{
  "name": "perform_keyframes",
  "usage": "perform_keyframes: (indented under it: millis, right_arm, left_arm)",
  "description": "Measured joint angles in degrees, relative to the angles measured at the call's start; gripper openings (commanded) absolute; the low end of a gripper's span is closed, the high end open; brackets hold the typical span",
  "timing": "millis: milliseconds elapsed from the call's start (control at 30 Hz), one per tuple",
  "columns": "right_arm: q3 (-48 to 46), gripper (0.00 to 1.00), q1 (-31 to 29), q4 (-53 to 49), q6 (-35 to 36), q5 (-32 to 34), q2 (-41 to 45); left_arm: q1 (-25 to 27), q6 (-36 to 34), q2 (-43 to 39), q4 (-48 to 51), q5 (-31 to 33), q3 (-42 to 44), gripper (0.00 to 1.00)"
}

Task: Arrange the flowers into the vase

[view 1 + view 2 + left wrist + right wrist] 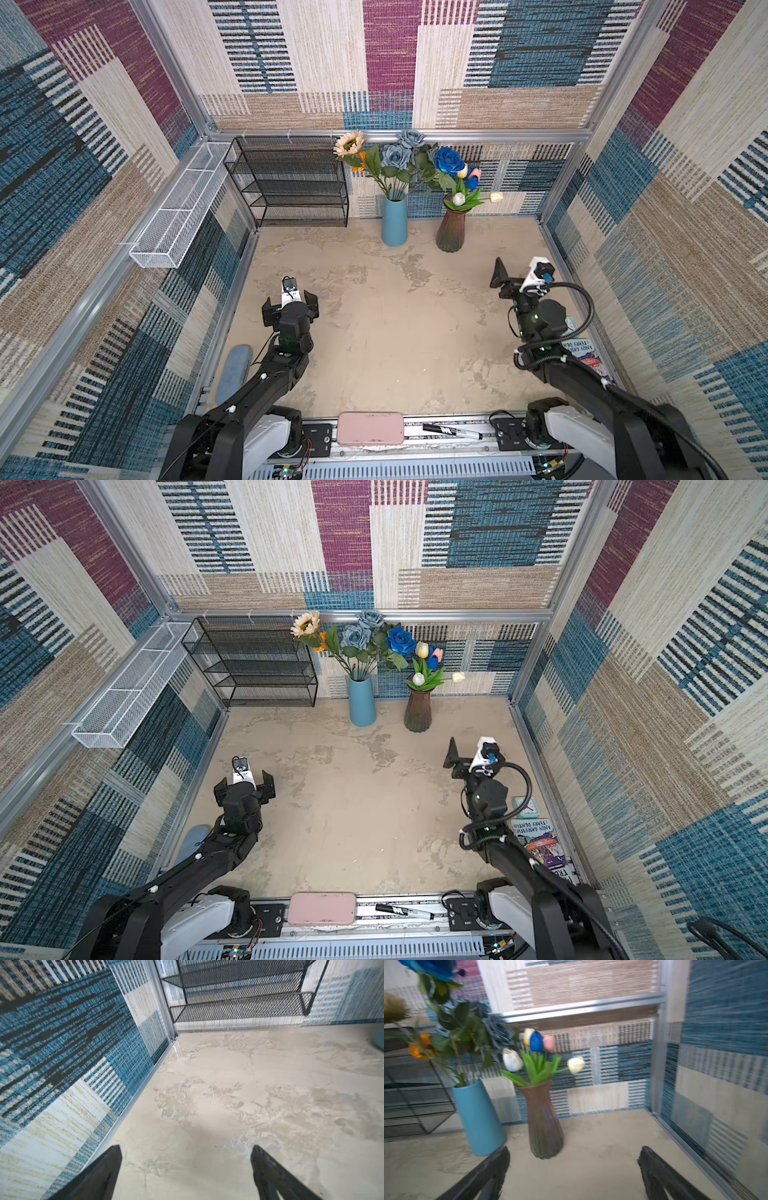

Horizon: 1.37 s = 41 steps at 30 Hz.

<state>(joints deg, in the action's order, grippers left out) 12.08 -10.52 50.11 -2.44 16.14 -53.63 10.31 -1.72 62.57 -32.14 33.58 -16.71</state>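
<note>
The left hand (291, 309) hangs over the left side of the beige surface (395, 332) with its jaws spread wide and nothing between them. In its wrist view the two dark fingers (99, 1176) frame only bare surface. Beyond them a black mesh rack (239, 1005) stands in the back corner.

The right hand (509, 282) is raised on the right side, tipped up and pointed toward the back wall. It too is fully spread and holds nothing. Its wrist view is blurred, yet the fingers (658, 1174) clearly stand apart over bare surface, well short of the vases.

The flowers (409, 160) are all in two vases at the back wall, right of the rack. The blue vase (394, 222) carries the cream sunflower (349, 143), the dusty-blue roses (397, 156), the bright blue rose (449, 160) and some small orange blooms (418, 1051). Near it on the right, apart, the ribbed brown vase (451, 228) holds the tulips (536, 1042): white, yellow, blue and pink. One pale tulip leans out to the right.

A white mesh basket (178, 208) hangs on the left wall. A pink case (370, 428) and a black marker (453, 432) lie on the front rail, and books (540, 841) lie beside the right arm.
</note>
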Motion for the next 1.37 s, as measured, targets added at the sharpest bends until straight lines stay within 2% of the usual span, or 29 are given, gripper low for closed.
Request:
perform_keyframes:
  millis: [100, 233, 367, 500, 633, 767, 967, 1367]
  right_arm:
    - [-7.02, 1.0, 0.11, 1.2, 2.97, 5.09, 3.34]
    - [-8.92, 1.0, 1.64, 5.6, 5.57, 5.29, -4.79]
    - [-8.0, 1.0, 2.49, 13.73, 8.59, 2.25, -17.42]
    - [-6.58, 1.0, 4.15, 19.54, 8.96, -3.34, -23.37]
    - [-7.45, 1.0, 5.7, 27.26, 9.01, -9.7, -31.06]
    - [-1.6, 1.0, 9.42, 25.31, 7.39, -13.86, -34.01]
    - [-0.02, 1.0, 11.72, 22.67, 4.5, -16.15, -34.05]
    - [0.37, 1.0, 11.78, 21.53, 3.78, -17.22, -34.23]
  left_arm:
    - [-1.95, 0.02, 4.79, -7.26, -2.78, 2.86, 1.0]
    - [-3.96, 0.0, 13.11, -19.69, -7.69, 6.84, 0.99]
    - [-4.46, -0.35, 23.89, -33.35, -12.74, 8.48, 0.99]
    - [-4.55, -1.38, 28.09, -38.47, -16.44, 6.95, 0.99]
    - [-4.55, -1.97, 26.21, -35.3, -19.45, 1.97, 0.99]
    - [-7.04, -1.77, 25.73, -26.47, -21.97, -4.46, 1.0]
    - [-9.53, -0.26, 25.73, -18.12, -24.46, -6.86, 1.0]
    - [-9.86, 0.26, 25.73, -15.08, -26.25, -7.17, 1.0]
